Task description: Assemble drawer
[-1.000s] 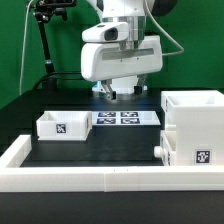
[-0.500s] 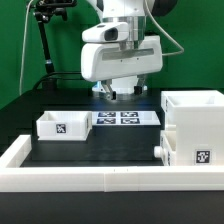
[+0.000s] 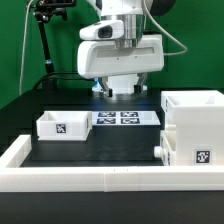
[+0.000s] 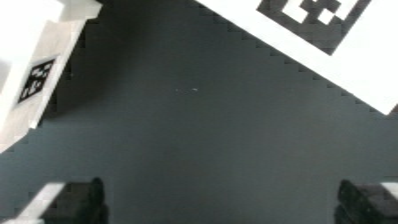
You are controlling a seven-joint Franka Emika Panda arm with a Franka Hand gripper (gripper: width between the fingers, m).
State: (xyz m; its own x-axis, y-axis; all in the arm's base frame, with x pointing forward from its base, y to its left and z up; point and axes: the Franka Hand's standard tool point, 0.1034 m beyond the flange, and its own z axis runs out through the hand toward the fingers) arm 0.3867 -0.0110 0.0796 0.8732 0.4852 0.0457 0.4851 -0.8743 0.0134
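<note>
The tall white drawer shell (image 3: pixel 198 128) stands at the exterior view's right, with a tag on its front. One small open-topped tray (image 3: pixel 63 124) sits at the exterior view's left, and its tagged edge shows in the wrist view (image 4: pixel 36 85). A second tray (image 3: pixel 165 149) shows as a small white part against the shell's lower left side. My gripper (image 3: pixel 113 93) hangs above the back of the dark mat, in front of the marker board. In the wrist view the fingertips (image 4: pixel 71 200) stand wide apart with only dark mat between them. The gripper (image 4: pixel 222 203) is open and empty.
The marker board (image 3: pixel 126 118) lies flat on the mat behind the gripper and shows in the wrist view (image 4: pixel 329 30). A long low white rim wall (image 3: pixel 90 180) runs along the front and the exterior view's left. A black stand (image 3: pixel 42 40) rises at the back left.
The arm has turned slightly. The drawer parts have not moved.
</note>
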